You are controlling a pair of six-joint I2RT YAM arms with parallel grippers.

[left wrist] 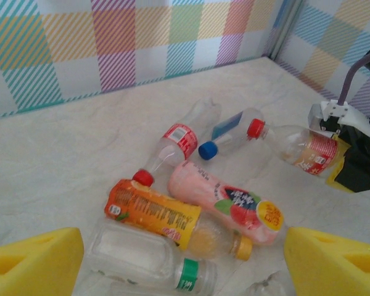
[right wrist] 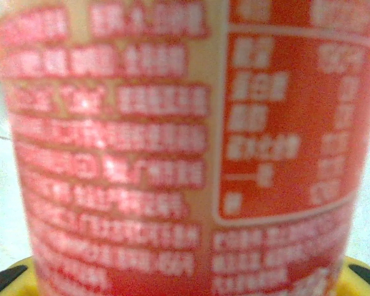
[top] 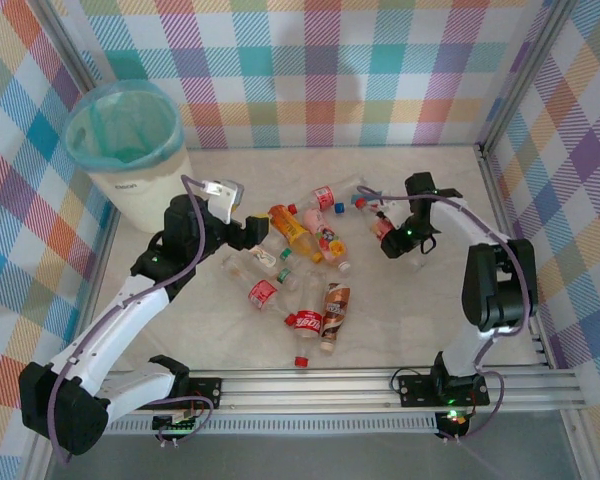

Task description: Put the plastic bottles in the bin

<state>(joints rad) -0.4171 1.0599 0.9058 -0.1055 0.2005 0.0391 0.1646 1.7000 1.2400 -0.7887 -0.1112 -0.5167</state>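
While both arms rise from the near edge of the bench (top: 420,320), the left arm (top: 130,310) slants up from the near left corner toward the middle. Its left tool (left wrist: 184,264) hangs over the left side of the bottle heap, yellow fingers (left wrist: 34,259) spread wide with nothing between them. The right arm (top: 495,285) stands folded near the right edge, its forearm reaching leftward, and the right tool (top: 390,238) is pressed onto a red-label bottle (right wrist: 172,154) at the right side of the heap.

Nearest lie three bottles close together: a cola bottle (top: 305,322), a brown-label bottle (top: 335,308) and a small red-label one (top: 263,293). Beyond them, under the left tool, a clear bottle with a green cap (left wrist: 151,262) lies against an orange bottle (left wrist: 154,213), which touches a pink bottle (left wrist: 228,206). Farther on lie a blue-capped bottle (left wrist: 233,127) and a clear red-capped bottle (left wrist: 172,145).

In the far left corner stands the bin (top: 130,190), upright, behind the left arm's wrist and well apart from the heap.
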